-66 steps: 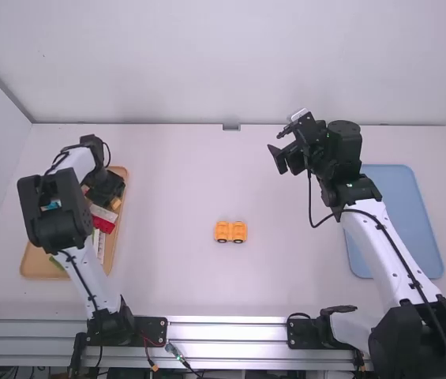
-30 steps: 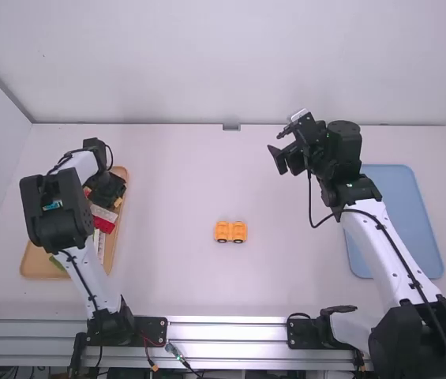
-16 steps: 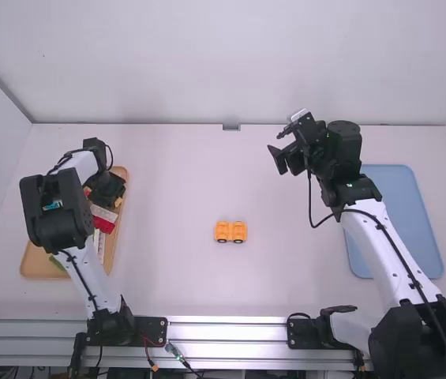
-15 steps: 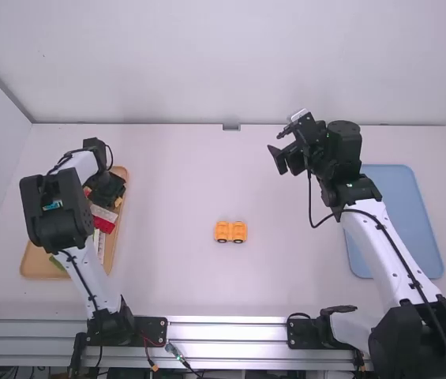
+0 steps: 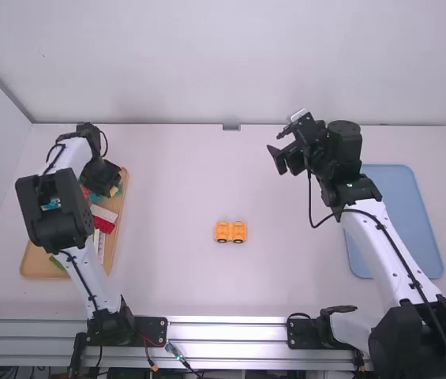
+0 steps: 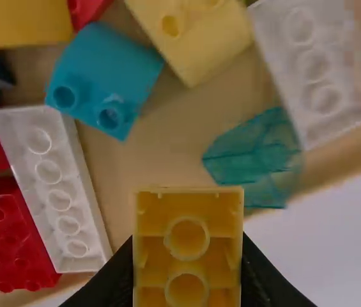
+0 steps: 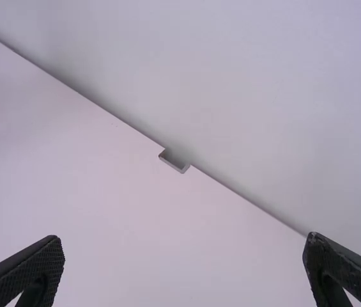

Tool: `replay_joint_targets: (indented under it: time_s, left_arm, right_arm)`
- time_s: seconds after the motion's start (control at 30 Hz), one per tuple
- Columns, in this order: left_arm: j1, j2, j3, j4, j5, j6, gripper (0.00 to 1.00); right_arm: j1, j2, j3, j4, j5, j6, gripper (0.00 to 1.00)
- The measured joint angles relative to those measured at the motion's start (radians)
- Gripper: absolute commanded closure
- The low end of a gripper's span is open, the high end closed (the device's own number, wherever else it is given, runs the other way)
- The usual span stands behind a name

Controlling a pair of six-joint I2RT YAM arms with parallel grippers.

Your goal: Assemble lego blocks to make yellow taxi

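Currently left claw (image 5: 114,190) clamped on yellow brick (image 6: 188,246). Under it: loose bricks (image 6: 103,80) in tan tray (image 5: 37,267). Well to its right, mid-table: orange wheeled piece (image 5: 230,231). Farther out: right claw (image 5: 277,147), fingers apart. Beyond that claw: blue tray (image 5: 400,221).

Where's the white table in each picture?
High view: table across the middle.
Left wrist view: outside the tan tray, beside the held yellow block.
Right wrist view: between the open fingers and the wall.
Landmark in high and right wrist views: grey bracket, table's far edge.
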Motion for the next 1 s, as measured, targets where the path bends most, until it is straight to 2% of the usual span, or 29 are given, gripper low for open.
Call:
replay_joint_targets:
  time_s: [0.13,0.3,0.43,0.63,0.77,0.9,1.0]
  left_arm:
    - [0.0,-0.001,0.096,-0.051,0.005,0.043,0.97]
    - [-0.013,-0.019,0.202,-0.088,0.005,0.127,0.98]
    - [-0.055,-0.053,0.227,-0.053,0.05,0.222,0.98]
    - [-0.131,-0.073,0.228,-0.005,0.214,0.373,0.98]
    - [-0.172,-0.073,0.21,0.084,0.374,0.492,0.98]
    - [-0.2,-0.073,0.149,0.161,0.46,0.553,0.98]
    - [-0.231,-0.088,0.035,0.25,0.488,0.57,0.98]
  right_arm:
    - [0.0,0.026,0.0,0.066,-0.05,0.024,0.01]
    - [0.0,0.144,0.0,0.191,-0.085,0.134,0.01]
    - [0.0,0.234,0.0,0.276,-0.156,0.208,0.01]
    - [-0.003,0.31,0.0,0.37,-0.317,0.29,0.01]
    - [-0.003,0.338,0.0,0.422,-0.404,0.34,0.01]
    - [-0.007,0.367,0.0,0.499,-0.47,0.406,0.01]
    - [-0.026,0.402,0.0,0.559,-0.541,0.47,0.01]
